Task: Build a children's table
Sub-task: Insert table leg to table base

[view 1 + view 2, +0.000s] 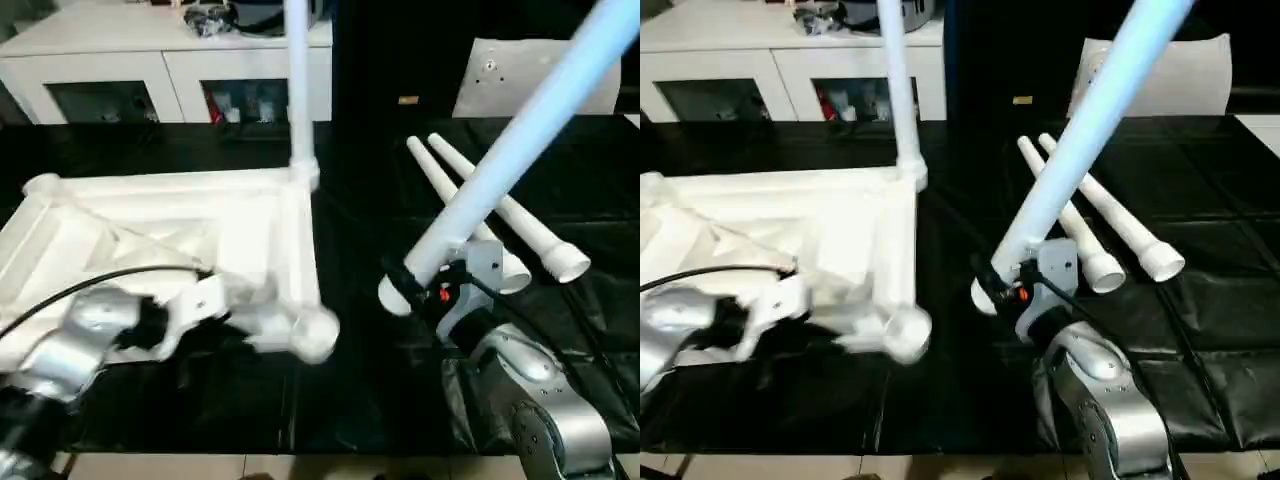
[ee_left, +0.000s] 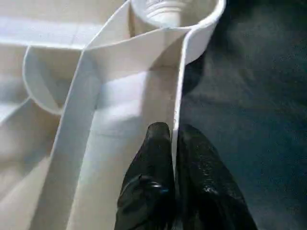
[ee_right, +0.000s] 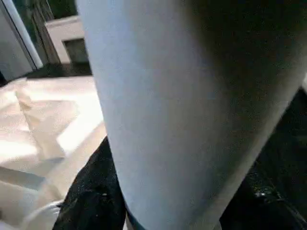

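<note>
The white tabletop lies upside down on the black table, ribs facing up. One leg stands upright in its far right corner socket. My left gripper is shut on the thin rim wall of the tabletop, close to the near right corner socket. My right gripper is shut on a second leg near its wide end; this leg tilts up and away to the right. In the right wrist view this leg sits between the black fingers. Two more legs lie side by side on the table.
A white cabinet with glass doors stands along the back. A flat white board leans at the back right. A black cable runs from my left arm over the tabletop. The table's front edge is close below my arms.
</note>
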Tool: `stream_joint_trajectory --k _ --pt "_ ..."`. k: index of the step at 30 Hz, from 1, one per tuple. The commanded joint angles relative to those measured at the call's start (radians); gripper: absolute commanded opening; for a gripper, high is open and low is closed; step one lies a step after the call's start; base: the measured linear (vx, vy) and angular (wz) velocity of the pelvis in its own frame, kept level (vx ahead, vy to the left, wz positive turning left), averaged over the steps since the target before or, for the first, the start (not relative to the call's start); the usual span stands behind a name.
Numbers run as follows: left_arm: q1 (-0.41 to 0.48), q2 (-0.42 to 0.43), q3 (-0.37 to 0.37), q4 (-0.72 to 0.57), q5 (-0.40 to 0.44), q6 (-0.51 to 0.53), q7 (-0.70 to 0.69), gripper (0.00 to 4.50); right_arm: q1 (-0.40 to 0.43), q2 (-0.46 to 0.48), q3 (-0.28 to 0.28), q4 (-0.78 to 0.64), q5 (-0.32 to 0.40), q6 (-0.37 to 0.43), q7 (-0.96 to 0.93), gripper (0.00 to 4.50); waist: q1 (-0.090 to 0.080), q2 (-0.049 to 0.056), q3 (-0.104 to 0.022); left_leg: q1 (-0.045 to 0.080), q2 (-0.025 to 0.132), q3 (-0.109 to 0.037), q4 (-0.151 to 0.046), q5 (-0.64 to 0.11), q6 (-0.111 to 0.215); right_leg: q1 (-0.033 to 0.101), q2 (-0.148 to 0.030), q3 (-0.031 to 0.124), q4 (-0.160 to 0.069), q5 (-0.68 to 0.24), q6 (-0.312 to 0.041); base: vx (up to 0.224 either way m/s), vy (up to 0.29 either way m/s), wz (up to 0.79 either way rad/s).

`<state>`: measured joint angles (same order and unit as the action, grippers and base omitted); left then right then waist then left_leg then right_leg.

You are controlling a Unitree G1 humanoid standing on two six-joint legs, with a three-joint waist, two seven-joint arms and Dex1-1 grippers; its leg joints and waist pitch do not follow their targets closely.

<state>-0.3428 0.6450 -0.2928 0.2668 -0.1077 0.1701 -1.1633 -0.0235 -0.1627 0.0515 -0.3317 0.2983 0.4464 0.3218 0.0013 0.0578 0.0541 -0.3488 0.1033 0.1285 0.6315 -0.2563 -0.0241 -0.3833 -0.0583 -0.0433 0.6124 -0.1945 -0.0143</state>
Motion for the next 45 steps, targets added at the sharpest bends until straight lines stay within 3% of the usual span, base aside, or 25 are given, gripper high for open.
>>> stream_joint_trajectory --k 1,4,5,7,8,9,10,11,14,15,16,17,19,21,22,23,24,25,30,38,45 --pt "-0.022 -0.014 0.009 0.029 0.014 0.011 0.069 0.03 -0.013 -0.001 0.013 0.006 -0.008 -0.022 0.012 1.93 -0.001 0.005 -0.048 -0.007 0.108 -0.041 -0.102 -0.186 -0.014 0.050 -0.108 0.066 -0.070 -0.210 -0.244 0.000 0.000 0.00" --pt "-0.083 -0.098 0.011 0.084 0.033 0.035 0.143 0.00 -0.044 0.002 0.039 0.059 -0.103 -0.154 -0.027 1.93 -0.007 0.005 -0.052 -0.009 0.106 -0.038 -0.097 -0.136 -0.007 0.050 -0.106 0.064 -0.069 -0.158 -0.253 0.000 0.000 0.00" --pt "-0.083 -0.098 0.011 0.084 0.033 0.035 0.143 0.00 -0.044 0.002 0.039 0.059 -0.103 -0.154 -0.027 1.93 -0.007 0.004 -0.053 -0.009 0.105 -0.037 -0.095 -0.129 -0.004 0.051 -0.106 0.064 -0.069 -0.147 -0.256 0.000 0.000 0.00" --pt "-0.103 -0.133 -0.011 0.109 0.062 0.042 0.162 0.00 -0.063 -0.021 0.050 0.056 -0.051 -0.048 0.029 1.93 -0.008 0.008 -0.055 -0.012 0.104 -0.039 -0.093 -0.096 0.017 0.058 -0.106 0.064 -0.065 -0.101 -0.266 0.000 0.000 0.00" --pt "-0.103 -0.135 -0.012 0.110 0.064 0.042 0.164 0.00 -0.064 -0.023 0.051 0.056 -0.048 -0.044 0.032 1.93 -0.008 0.005 -0.055 -0.010 0.106 -0.038 -0.091 -0.088 0.034 0.058 -0.104 0.062 -0.065 -0.085 -0.272 0.000 0.000 0.00" --pt "-0.112 -0.150 -0.033 0.128 0.095 0.012 0.179 0.00 -0.077 -0.045 0.059 0.060 -0.014 0.021 0.080 1.93 -0.007 0.009 -0.054 -0.010 0.105 -0.039 -0.090 -0.092 0.047 0.060 -0.104 0.062 -0.067 -0.090 -0.277 0.000 0.000 0.00" --pt "-0.112 -0.154 -0.042 0.129 0.100 -0.009 0.171 0.00 -0.087 -0.049 0.055 0.066 0.007 0.042 0.097 1.93 -0.005 0.003 -0.053 -0.011 0.108 -0.038 -0.091 -0.097 0.052 0.060 -0.105 0.063 -0.069 -0.104 -0.275 0.000 0.000 0.00" --pt "-0.114 -0.158 -0.047 0.132 0.101 -0.024 0.163 0.00 -0.096 -0.048 0.051 0.072 0.026 0.059 0.109 1.93 -0.004 0.006 -0.053 -0.009 0.110 -0.039 -0.091 -0.113 0.053 0.058 -0.107 0.063 -0.071 -0.133 -0.277 0.000 0.000 0.00" --pt "-0.115 -0.150 -0.067 0.124 0.104 -0.051 0.122 0.00 -0.120 -0.059 0.063 0.094 0.037 0.049 0.156 1.93 0.001 0.005 -0.052 -0.007 0.114 -0.039 -0.095 -0.137 0.037 0.053 -0.106 0.063 -0.071 -0.164 -0.274 0.000 0.000 0.00" --pt "-0.120 -0.150 -0.075 0.127 0.108 -0.059 0.108 0.00 -0.134 -0.063 0.070 0.115 0.038 0.032 0.179 1.93 0.001 -0.010 -0.052 -0.006 0.115 -0.037 -0.095 -0.134 0.038 0.053 -0.106 0.063 -0.072 -0.161 -0.274 0.000 0.000 0.00" --pt "-0.120 -0.149 -0.077 0.127 0.107 -0.064 0.102 0.00 -0.138 -0.064 0.071 0.121 0.035 0.028 0.181 1.93 0.005 -0.001 -0.053 -0.007 0.114 -0.037 -0.095 -0.123 0.034 0.053 -0.108 0.063 -0.068 -0.157 -0.276 0.000 0.000 0.00" --pt "-0.118 -0.144 -0.085 0.122 0.104 -0.088 0.072 0.00 -0.160 -0.067 0.075 0.152 0.027 0.017 0.192 1.93 0.006 0.000 -0.053 -0.007 0.114 -0.037 -0.094 -0.119 0.034 0.051 -0.109 0.063 -0.068 -0.152 -0.278 0.000 0.000 0.00" --pt "-0.114 -0.142 -0.089 0.116 0.096 -0.115 0.045 0.00 -0.178 -0.067 0.075 0.174 0.025 0.015 0.199 1.93 0.007 -0.014 -0.053 -0.007 0.115 -0.035 -0.094 -0.106 0.038 0.051 -0.110 0.063 -0.069 -0.144 -0.279 0.000 0.000 0.00" --pt "-0.099 -0.140 -0.090 0.077 0.056 -0.119 -0.028 0.00 -0.220 -0.080 0.084 0.211 0.027 0.024 0.238 1.93 0.011 -0.012 -0.054 -0.006 0.114 -0.033 -0.092 -0.087 0.040 0.051 -0.112 0.063 -0.064 -0.136 -0.283 0.000 0.000 0.00" --pt "-0.098 -0.140 -0.090 0.071 0.049 -0.120 -0.037 0.00 -0.229 -0.083 0.088 0.217 0.027 0.027 0.249 1.93 0.013 -0.016 -0.055 -0.005 0.116 -0.030 -0.091 -0.072 0.046 0.050 -0.111 0.062 -0.063 -0.120 -0.285 0.000 0.000 0.00" --pt "-0.098 -0.140 -0.091 0.068 0.045 -0.124 -0.043 0.00 -0.236 -0.086 0.090 0.222 0.027 0.030 0.256 1.93 0.019 -0.012 -0.053 -0.003 0.116 -0.030 -0.092 -0.068 0.050 0.047 -0.110 0.062 -0.063 -0.119 -0.285 0.000 0.000 0.00" --pt "-0.101 -0.140 -0.094 0.070 0.046 -0.128 -0.048 0.00 -0.242 -0.090 0.094 0.229 0.029 0.038 0.267 1.93 0.018 -0.024 -0.053 -0.004 0.115 -0.027 -0.091 -0.064 0.057 0.048 -0.109 0.062 -0.064 -0.118 -0.283 0.000 0.000 0.00" --pt "-0.103 -0.139 -0.096 0.072 0.047 -0.131 -0.052 0.00 -0.247 -0.093 0.097 0.236 0.032 0.043 0.276 1.93 0.027 -0.017 -0.053 -0.003 0.116 -0.027 -0.091 -0.059 0.057 0.047 -0.112 0.062 -0.062 -0.125 -0.282 0.000 0.000 0.00" --pt "-0.107 -0.136 -0.093 0.087 0.066 -0.147 -0.039 0.00 -0.250 -0.121 0.138 0.273 0.005 0.033 0.319 1.93 0.029 -0.022 -0.050 -0.004 0.118 -0.024 -0.096 -0.098 0.037 0.046 -0.112 0.062 -0.066 -0.181 -0.269 0.000 0.000 0.00" --pt "-0.111 -0.136 -0.070 0.112 0.078 -0.154 -0.022 0.00 -0.235 -0.133 0.143 0.276 -0.010 0.035 0.321 1.93 0.033 -0.025 -0.046 0.000 0.123 -0.009 -0.100 -0.135 0.013 0.037 -0.111 0.064 -0.077 -0.277 -0.234 0.000 0.000 0.00" --pt "-0.112 -0.134 -0.059 0.121 0.076 -0.156 -0.014 0.00 -0.226 -0.156 0.152 0.267 -0.014 0.048 0.337 1.93 0.033 -0.020 -0.047 -0.001 0.125 -0.009 -0.102 -0.131 0.012 0.037 -0.108 0.063 -0.074 -0.251 -0.236 0.000 0.000 0.00"
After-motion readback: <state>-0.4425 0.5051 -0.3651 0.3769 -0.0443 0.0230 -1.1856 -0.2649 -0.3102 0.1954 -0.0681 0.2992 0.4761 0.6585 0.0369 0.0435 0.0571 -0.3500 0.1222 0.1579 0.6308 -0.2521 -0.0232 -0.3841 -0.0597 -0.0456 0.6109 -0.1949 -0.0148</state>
